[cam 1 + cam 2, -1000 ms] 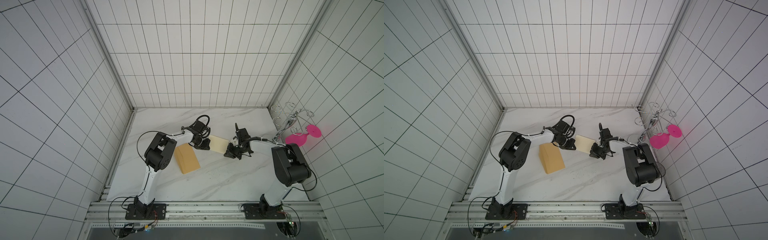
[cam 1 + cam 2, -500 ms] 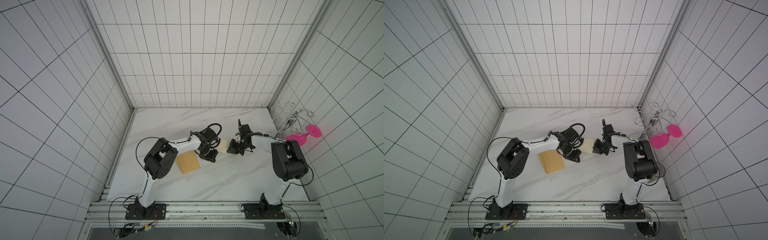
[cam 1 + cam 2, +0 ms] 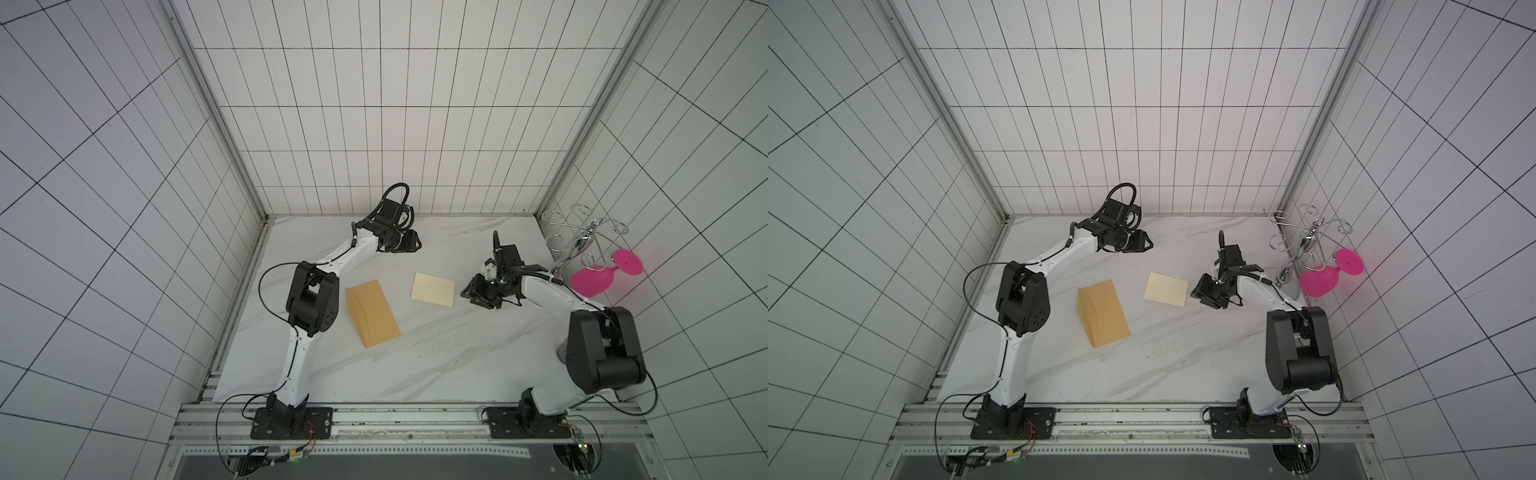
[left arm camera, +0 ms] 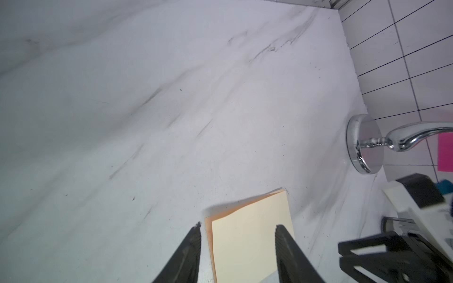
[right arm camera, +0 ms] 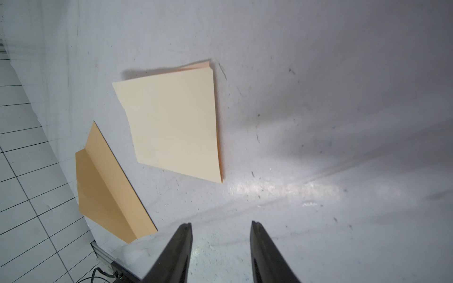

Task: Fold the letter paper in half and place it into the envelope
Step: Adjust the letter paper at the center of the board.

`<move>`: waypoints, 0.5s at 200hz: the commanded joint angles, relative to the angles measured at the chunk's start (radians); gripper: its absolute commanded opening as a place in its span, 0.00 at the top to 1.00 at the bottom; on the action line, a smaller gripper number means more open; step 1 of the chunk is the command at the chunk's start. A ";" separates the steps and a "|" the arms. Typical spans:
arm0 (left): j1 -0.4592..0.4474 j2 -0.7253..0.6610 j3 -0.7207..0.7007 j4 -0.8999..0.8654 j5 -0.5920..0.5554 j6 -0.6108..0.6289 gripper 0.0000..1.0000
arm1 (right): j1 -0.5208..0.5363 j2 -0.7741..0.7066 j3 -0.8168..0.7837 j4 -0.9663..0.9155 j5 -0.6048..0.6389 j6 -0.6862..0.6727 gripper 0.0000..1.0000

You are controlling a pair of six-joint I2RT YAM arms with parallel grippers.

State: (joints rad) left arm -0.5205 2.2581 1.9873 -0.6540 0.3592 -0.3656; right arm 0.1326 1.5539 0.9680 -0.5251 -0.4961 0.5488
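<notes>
My left claw (image 4: 239,235) hangs near the desk's (image 3: 415,365) back edge, fingers spread, nothing between them. The envelope (image 3: 372,312) lies flat toward the desk's left edge (its flap seems folded shut, though I can't be sure). Right of it and apart from it, the letter paper (image 3: 433,289) lies folded in half near the desk's middle. My right claw (image 5: 220,227) is just beside the paper's right edge, spread and empty. A chrome rack (image 3: 582,241) bearing a pink glass (image 3: 592,280) stands by the back right corner.
</notes>
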 commanded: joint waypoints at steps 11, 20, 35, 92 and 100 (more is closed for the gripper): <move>-0.056 0.068 -0.023 0.064 -0.033 -0.047 0.51 | 0.037 -0.057 -0.070 -0.032 -0.069 0.050 1.00; -0.059 0.073 -0.035 0.099 -0.032 -0.062 0.51 | 0.046 -0.061 -0.080 -0.031 -0.071 0.057 1.00; -0.064 0.092 -0.031 0.133 -0.028 -0.082 0.51 | 0.069 -0.054 -0.086 -0.025 -0.064 0.063 1.00; -0.108 0.160 -0.037 0.131 -0.027 -0.095 0.51 | 0.127 0.027 -0.082 0.047 -0.051 0.112 1.00; -0.114 0.155 -0.063 0.128 -0.027 -0.084 0.52 | 0.124 0.034 -0.079 0.048 -0.038 0.109 1.00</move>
State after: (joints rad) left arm -0.6170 2.3806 1.9591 -0.5484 0.3405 -0.4492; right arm 0.2516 1.5639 0.9005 -0.4992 -0.5522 0.6304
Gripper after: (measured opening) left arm 0.487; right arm 0.041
